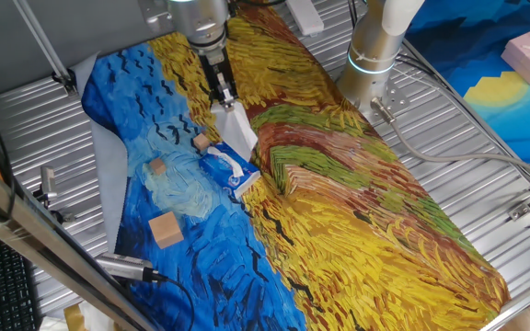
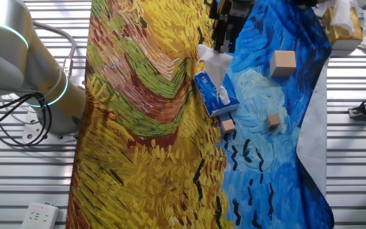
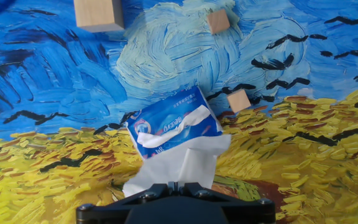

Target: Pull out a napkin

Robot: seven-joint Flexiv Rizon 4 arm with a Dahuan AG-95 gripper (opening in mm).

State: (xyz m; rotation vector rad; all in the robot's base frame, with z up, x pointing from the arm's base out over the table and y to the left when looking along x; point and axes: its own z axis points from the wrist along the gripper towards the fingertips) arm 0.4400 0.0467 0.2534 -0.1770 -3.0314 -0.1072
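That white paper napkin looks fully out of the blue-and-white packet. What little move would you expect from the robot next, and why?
Probably a short further lift, straight up. The two-finger gripper is shut on the thin white paper napkin, which hangs free above the blue-and-white tissue packet, its lower end seemingly out of the slot. The packet looks tilted, so lifting clear of it seems wise.

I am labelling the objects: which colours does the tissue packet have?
The tissue packet is blue and white, clearest in the hand view.
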